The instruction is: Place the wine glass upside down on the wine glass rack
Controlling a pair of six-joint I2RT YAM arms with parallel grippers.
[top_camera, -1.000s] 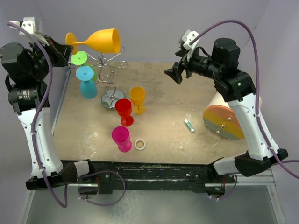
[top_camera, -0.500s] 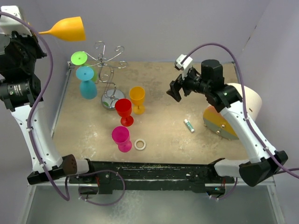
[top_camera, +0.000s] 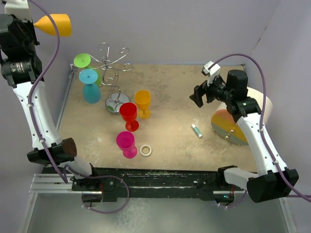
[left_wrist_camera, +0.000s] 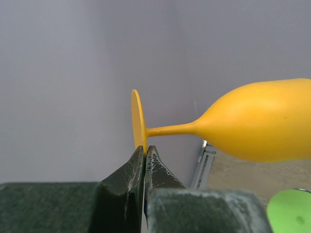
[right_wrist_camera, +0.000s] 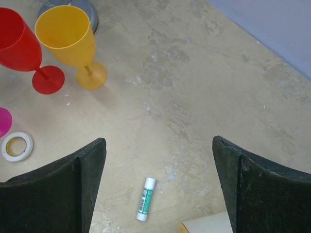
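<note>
From above, the left arm reaches high at the far left, well off the surface point(top_camera: 170, 87). Its left gripper point(top_camera: 30, 25) holds an orange wine glass point(top_camera: 52, 25) on its side, bowl pointing right. The glass is up against the back wall, left of and apart from the wire rack point(top_camera: 112, 73). The rack stands at the far left of the surface on a round shiny base. A green glass point(top_camera: 82, 60) and a teal glass point(top_camera: 90, 86) sit at the rack's left side with their feet upward.

Near the rack stand a red glass point(top_camera: 129, 115) and a smaller orange glass point(top_camera: 143, 102), both upright, with a pink glass point(top_camera: 126, 143) nearer the front edge. A tape roll point(top_camera: 146, 150) lies just right of the pink glass. A glue stick point(top_camera: 196, 130) lies toward the right, and a cream cone with a striped end point(top_camera: 233, 127) lies at the right edge. The right gripper point(top_camera: 200, 94) hangs above the surface between the glasses and the cone.

From the left wrist, the jaws are clamped on the rim of the wine glass's foot. The stem runs level to the right, and the green foot shows at the lower right corner.

From the right wrist, the jaws stand wide apart and hold nothing. The glue stick lies below them, and the red and orange glasses are at the upper left.
</note>
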